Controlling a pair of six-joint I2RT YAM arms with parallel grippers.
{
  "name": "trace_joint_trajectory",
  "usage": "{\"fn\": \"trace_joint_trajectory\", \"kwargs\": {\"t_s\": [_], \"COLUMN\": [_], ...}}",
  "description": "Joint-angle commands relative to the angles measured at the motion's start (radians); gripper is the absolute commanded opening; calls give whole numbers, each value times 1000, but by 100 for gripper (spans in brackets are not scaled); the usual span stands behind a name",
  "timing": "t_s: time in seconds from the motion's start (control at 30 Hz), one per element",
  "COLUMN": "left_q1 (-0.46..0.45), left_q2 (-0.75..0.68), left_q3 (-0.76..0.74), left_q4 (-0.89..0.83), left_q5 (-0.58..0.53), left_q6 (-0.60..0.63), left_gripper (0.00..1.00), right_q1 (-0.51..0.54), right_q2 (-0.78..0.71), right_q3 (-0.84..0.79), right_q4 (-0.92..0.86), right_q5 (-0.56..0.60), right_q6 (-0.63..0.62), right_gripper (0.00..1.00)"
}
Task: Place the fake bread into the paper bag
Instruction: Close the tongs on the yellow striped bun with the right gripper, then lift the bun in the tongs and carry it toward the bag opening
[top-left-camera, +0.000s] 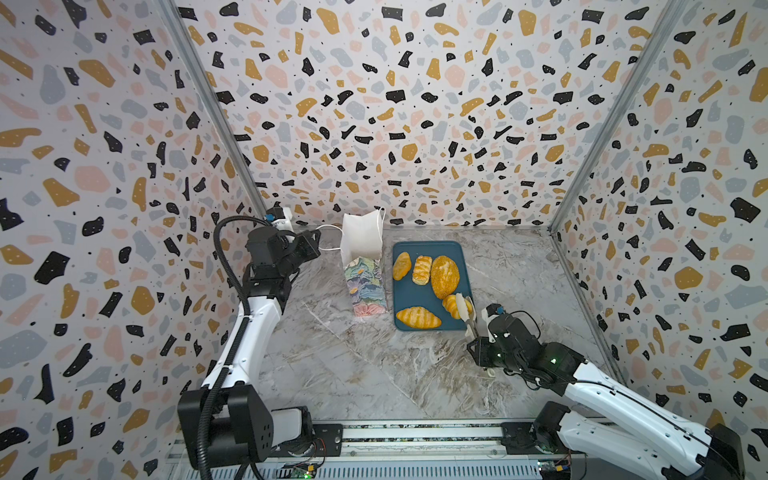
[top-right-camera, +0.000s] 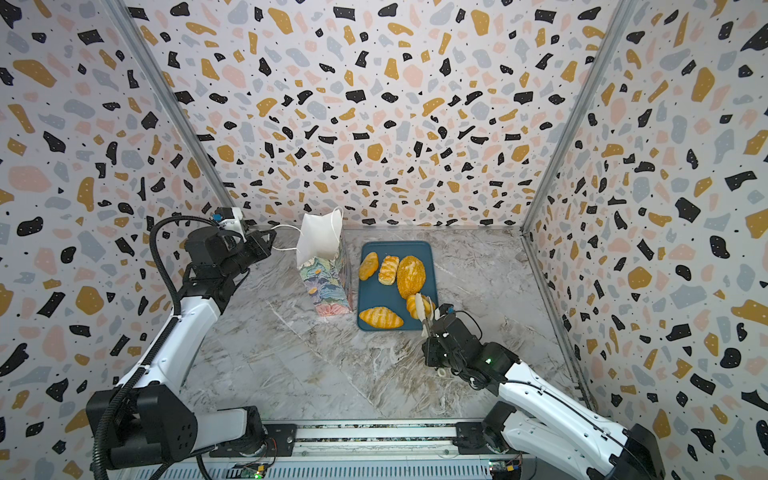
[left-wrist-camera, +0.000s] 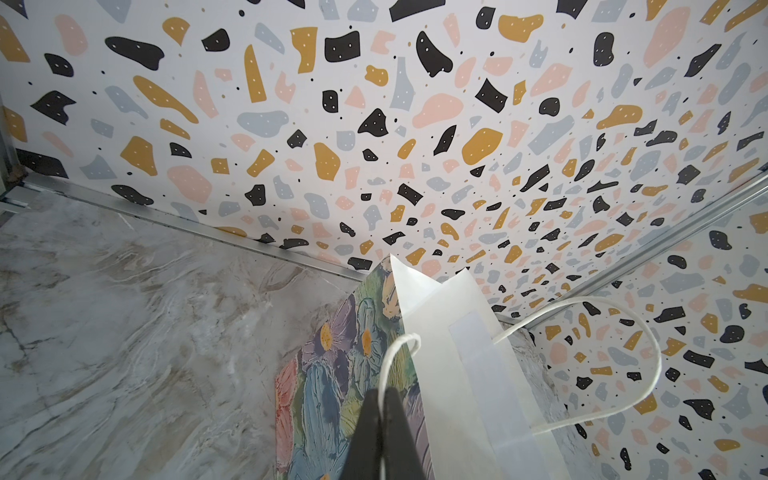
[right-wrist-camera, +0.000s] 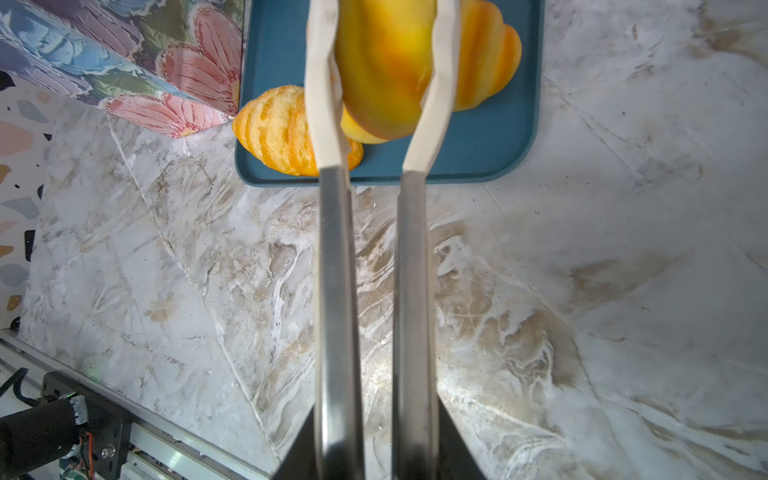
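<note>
The marble tabletop (top-left-camera: 374, 374) carries everything. The left arm (top-left-camera: 245, 332) rises from the near rail, bends and reaches toward the far left. The right arm (top-left-camera: 615, 395) lies low, stretched in from the near right.

The paper bag (top-left-camera: 365, 282) stands upright at the far centre with its mouth open, just left of the dark-blue tray (top-left-camera: 415, 297). On the tray's far half lie a seeded oval loaf (top-left-camera: 444, 277), a plaited pastry (top-left-camera: 422, 270) and a small roll (top-left-camera: 402, 266). A striped croissant (top-left-camera: 417, 318) lies near-left.

The right gripper (right-wrist-camera: 376, 440) is clenched on steel tongs (right-wrist-camera: 332, 249), whose cream tips pinch a ridged roll (right-wrist-camera: 386, 62) at the tray's near-right corner. The left gripper (left-wrist-camera: 384, 390) is clamped on the bag's white cord handle (left-wrist-camera: 399, 345), drawn leftward.

Only the left wrist view shows the cord nipped between black fingers (left-wrist-camera: 365, 415). Only the right wrist view shows the tips squeezing the roll's sides.
</note>
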Motion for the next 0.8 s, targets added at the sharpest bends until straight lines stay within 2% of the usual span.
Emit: {"fn": "trace_joint_trajectory", "kwargs": {"t_s": [0.0,0.3,0.77], "left_q1": [-5,-5,-5], "left_q2": [-23,-24,-23], "left_q3": [-8,-7,-7], "left_q4": [48,48,50], "left_q5": [13,16,16], "left_q6": [-2,-4,-7], "left_gripper": [0,0,0], "right_q1": [6,8,7], "right_q2": [-16,17,149], "right_q3": [67,139,316], "right_q4": [-6,-14,24], "right_q5": [32,61,94], "right_q6": [-10,-49,-163], "right_gripper": [29,29,29]}}
